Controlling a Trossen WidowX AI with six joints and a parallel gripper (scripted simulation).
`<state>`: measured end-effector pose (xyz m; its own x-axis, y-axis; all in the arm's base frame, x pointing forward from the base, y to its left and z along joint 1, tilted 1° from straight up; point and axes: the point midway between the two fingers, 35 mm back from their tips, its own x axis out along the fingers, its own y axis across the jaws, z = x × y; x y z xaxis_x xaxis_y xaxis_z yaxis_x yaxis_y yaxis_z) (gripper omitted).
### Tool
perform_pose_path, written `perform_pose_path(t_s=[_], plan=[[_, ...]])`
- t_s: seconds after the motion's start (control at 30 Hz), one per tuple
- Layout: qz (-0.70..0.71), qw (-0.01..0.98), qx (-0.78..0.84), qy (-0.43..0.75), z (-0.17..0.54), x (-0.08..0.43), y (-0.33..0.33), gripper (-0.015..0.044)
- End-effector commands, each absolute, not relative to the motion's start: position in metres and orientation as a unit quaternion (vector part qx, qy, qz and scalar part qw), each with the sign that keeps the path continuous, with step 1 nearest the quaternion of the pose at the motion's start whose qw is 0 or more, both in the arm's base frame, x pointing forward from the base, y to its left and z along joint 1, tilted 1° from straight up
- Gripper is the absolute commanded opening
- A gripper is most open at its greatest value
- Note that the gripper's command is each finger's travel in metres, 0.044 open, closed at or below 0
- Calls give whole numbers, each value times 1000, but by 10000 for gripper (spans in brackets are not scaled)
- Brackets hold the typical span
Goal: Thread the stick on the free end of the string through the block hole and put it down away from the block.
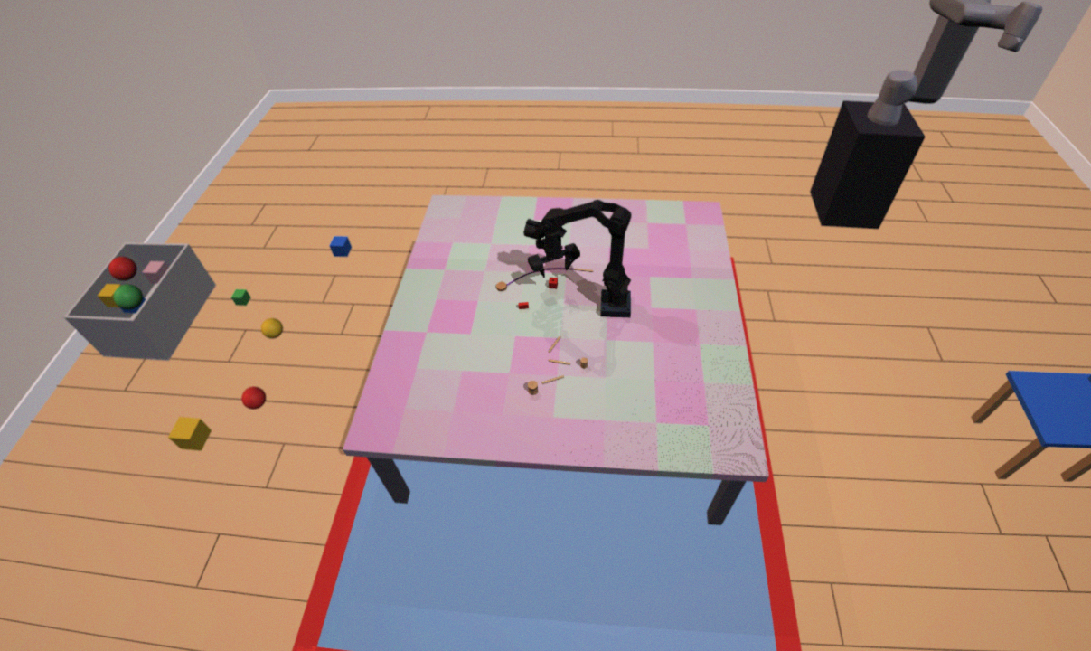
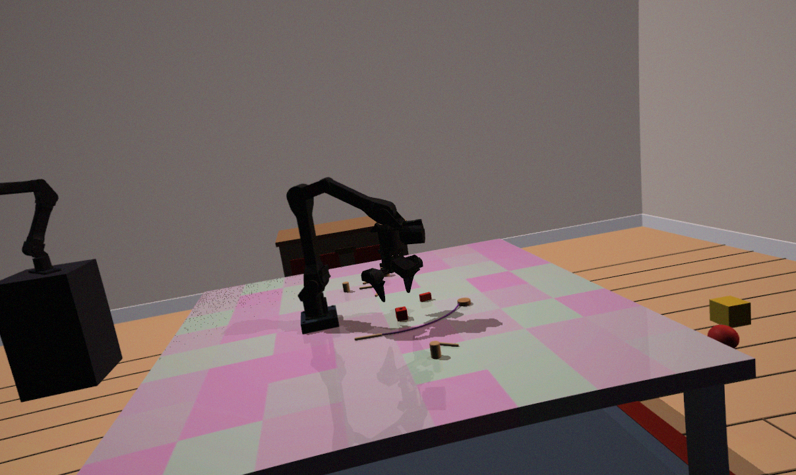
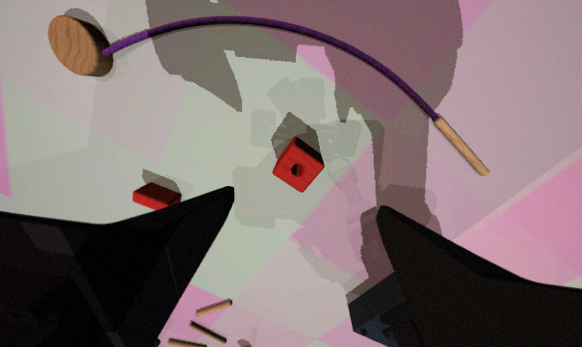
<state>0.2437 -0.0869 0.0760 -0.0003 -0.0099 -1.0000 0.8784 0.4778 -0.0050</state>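
The red block [image 1: 552, 283] [image 2: 401, 315] [image 3: 286, 167] stands on the table; its hole shows as a dark round opening in the face towards the wrist camera. The round wooden button [image 1: 500, 287] [image 2: 463, 301] [image 3: 71, 45] holds one end of the purple string [image 2: 430, 322] [image 3: 272, 20]. The string curves around beside the block, outside the hole. The thin wooden stick [image 1: 583, 270] [image 2: 369, 336] [image 3: 462, 146] on its free end lies on the table, apart from the block. My gripper [image 1: 555, 270] [image 2: 396, 295] [image 3: 304, 202] is wide open and empty, above the table near the block.
A small red piece [image 1: 522, 305] [image 2: 425, 297] [image 3: 156, 194] lies near the block. Loose sticks [image 1: 559, 362] [image 3: 214, 307] and two wooden cylinders [image 1: 531, 387] [image 1: 583, 363] lie farther off. Another cylinder [image 2: 435, 349] stands beside a loose stick [image 2: 449, 344], on the string's outer side.
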Motion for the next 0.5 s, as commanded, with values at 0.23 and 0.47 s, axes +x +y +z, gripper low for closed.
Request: perform_pose_path(t_s=[0.23,0.47], plan=[[-504,505,501,489,85,251,-89,440],[-504,505,501,489,85,251,-89,387]])
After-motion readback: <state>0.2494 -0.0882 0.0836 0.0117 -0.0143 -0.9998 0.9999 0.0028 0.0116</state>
